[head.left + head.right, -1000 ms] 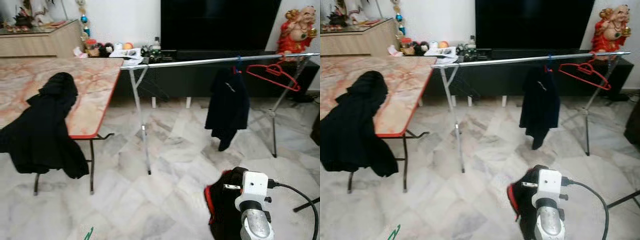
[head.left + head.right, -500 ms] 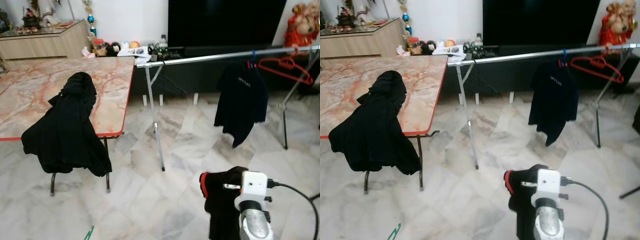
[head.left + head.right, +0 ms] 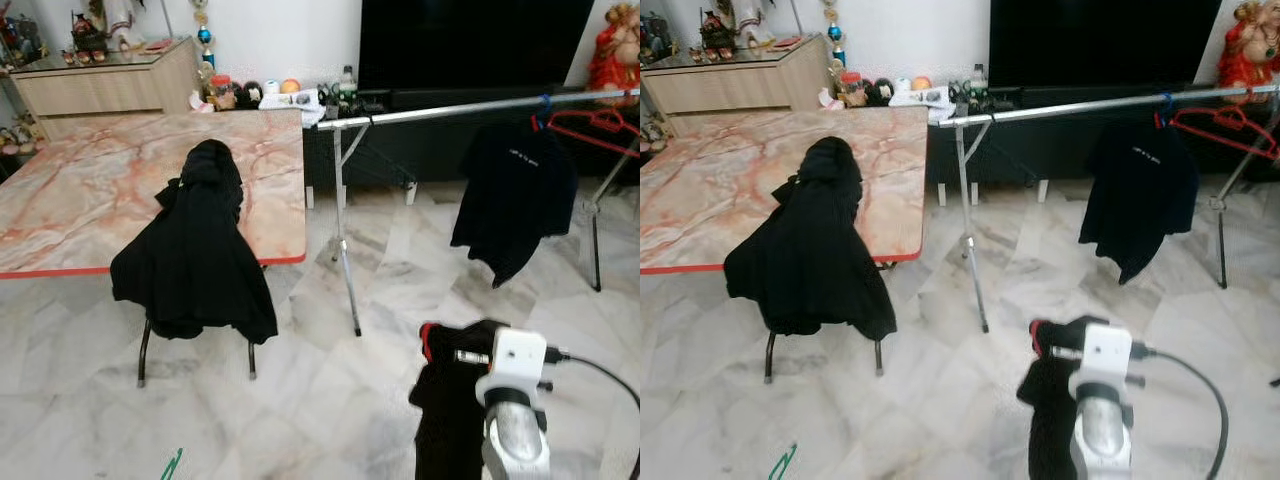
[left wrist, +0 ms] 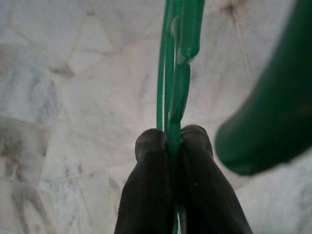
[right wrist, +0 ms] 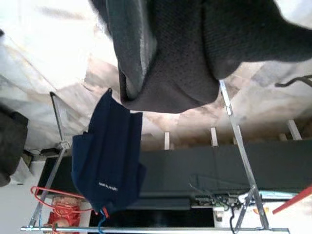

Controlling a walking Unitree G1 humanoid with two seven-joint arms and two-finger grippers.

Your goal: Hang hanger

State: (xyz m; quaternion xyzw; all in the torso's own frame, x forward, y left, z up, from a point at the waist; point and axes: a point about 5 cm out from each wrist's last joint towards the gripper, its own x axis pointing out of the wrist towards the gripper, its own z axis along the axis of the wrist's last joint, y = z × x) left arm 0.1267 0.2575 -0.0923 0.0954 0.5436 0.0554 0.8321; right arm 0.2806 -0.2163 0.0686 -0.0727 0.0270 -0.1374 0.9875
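The whole scene has slid rightward across the head views, so the camera has turned left; the silver clothes rail (image 3: 480,106) now sits upper right. The left claw (image 4: 171,141) pinches the thin green plastic hanger (image 4: 176,58). The right claw (image 5: 161,53) clutches black cloth (image 3: 450,400), lower right.

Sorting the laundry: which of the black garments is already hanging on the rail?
The black T-shirt with small white print, hung from the metal rail beside the red hanger. Another drapes over the marble table; the right end effector holds the third.
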